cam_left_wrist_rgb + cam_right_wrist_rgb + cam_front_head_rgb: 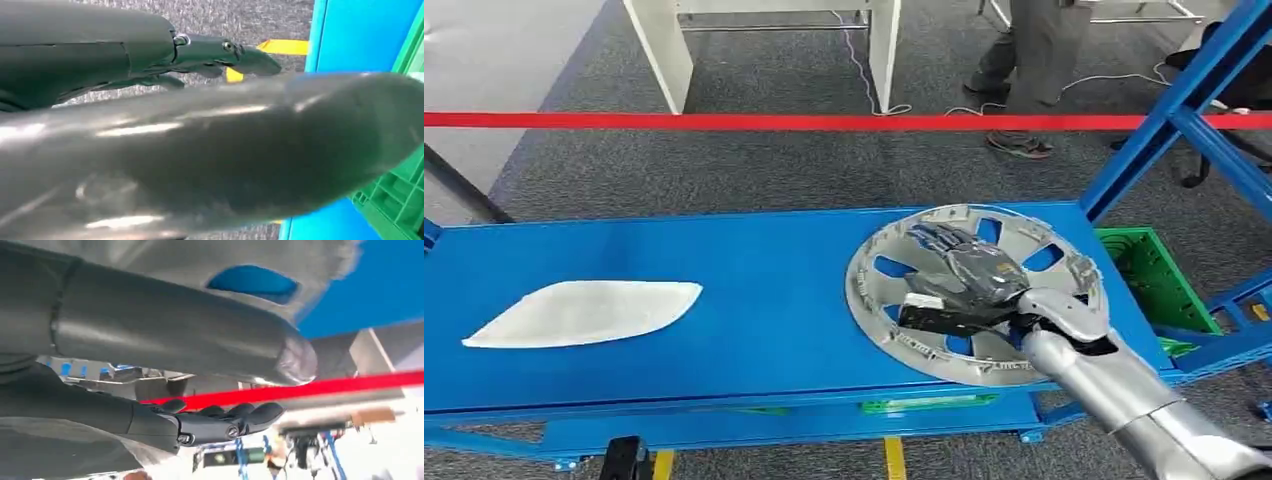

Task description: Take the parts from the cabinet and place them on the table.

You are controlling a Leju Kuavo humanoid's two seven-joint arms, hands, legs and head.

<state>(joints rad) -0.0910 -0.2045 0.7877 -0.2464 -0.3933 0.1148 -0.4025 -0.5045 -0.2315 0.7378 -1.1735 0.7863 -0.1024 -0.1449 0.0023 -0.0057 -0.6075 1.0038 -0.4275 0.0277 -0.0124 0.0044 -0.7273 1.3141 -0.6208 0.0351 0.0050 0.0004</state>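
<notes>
Head view: my right hand lies flat across hubcap on blue counter, grip unclear. Risk: hubcap overhangs near edge; careless lift-off tips it off.

The floor is grey carpet. A red tape stretches across the room. Behind it stand white table legs and a person's legs. Thin cables lie on the carpet.
</notes>
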